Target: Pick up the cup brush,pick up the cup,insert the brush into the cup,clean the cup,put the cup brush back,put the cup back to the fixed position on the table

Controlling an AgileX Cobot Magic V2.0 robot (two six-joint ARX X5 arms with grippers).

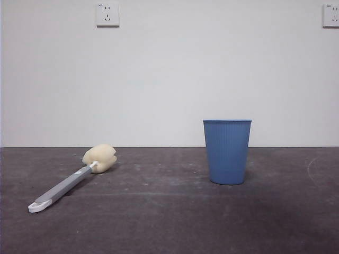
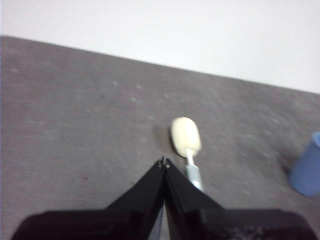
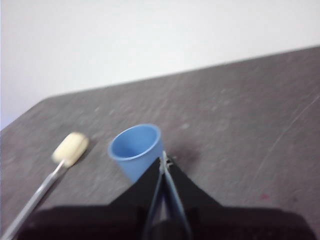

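Observation:
The cup brush (image 1: 74, 180) lies flat on the table (image 1: 169, 222) at the left, its cream sponge head away from me and its white looped end toward the front. The blue ribbed cup (image 1: 227, 151) stands upright right of centre. No arm shows in the front view. In the left wrist view my left gripper (image 2: 164, 162) is shut and empty, high over the table and short of the brush (image 2: 186, 140). In the right wrist view my right gripper (image 3: 164, 159) is shut and empty, well short of the cup (image 3: 135, 149), with the brush (image 3: 60, 162) off to one side.
A white wall (image 1: 169, 74) rises behind the table, with power sockets (image 1: 107, 14) high on it. A pale curved scuff (image 1: 312, 164) marks the table at the right.

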